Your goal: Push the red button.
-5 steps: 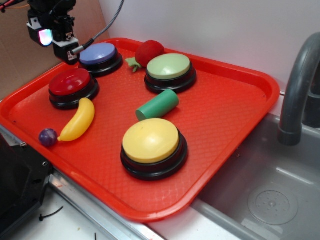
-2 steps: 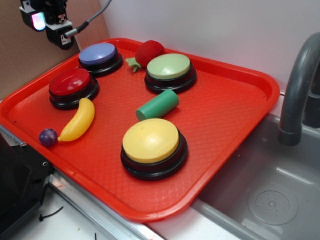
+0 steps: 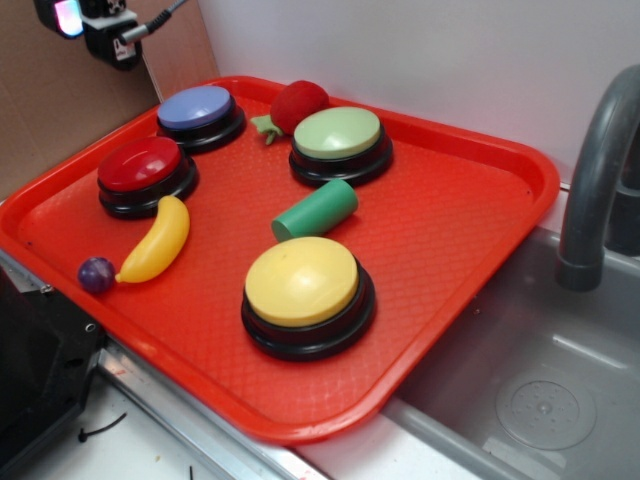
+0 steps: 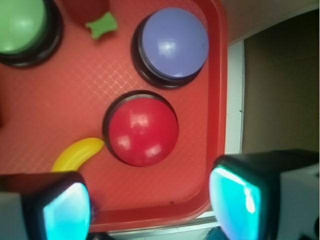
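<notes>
Up past the tray's (image 3: 520,165) far-left corner my claw (image 4: 150,202) has lifted away, fingers spread with nothing held, so the red button (image 3: 140,165) sits untouched, looks already pressed.

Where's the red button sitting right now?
In the exterior view the red button sits at the tray's left edge, between the blue button behind it and the yellow banana in front.
</notes>
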`<action>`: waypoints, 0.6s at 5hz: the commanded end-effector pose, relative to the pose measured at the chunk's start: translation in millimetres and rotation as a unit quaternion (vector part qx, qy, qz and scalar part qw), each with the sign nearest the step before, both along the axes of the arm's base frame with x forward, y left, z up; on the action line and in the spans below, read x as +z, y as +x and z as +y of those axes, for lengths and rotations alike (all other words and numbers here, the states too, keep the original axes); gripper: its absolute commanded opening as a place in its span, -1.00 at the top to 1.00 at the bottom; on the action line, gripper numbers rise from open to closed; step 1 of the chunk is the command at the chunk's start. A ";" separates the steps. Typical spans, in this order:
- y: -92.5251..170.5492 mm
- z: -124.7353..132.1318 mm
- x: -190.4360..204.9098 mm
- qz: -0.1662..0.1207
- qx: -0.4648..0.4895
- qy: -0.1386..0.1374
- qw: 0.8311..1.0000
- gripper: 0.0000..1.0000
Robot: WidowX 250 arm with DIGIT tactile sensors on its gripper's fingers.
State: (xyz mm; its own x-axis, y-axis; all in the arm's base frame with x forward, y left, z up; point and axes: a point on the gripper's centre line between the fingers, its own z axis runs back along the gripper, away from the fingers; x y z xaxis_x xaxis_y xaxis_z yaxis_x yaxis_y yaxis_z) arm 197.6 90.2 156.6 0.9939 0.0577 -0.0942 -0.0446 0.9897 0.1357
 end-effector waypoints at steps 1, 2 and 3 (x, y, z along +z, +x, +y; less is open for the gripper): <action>1.4 -0.5 36.3 -0.036 0.017 0.005 0.999 -1.00; -1.5 -3.2 47.9 -0.045 0.018 -0.001 0.999 -1.00; -4.6 -3.7 60.2 -0.056 0.023 -0.006 0.998 -1.00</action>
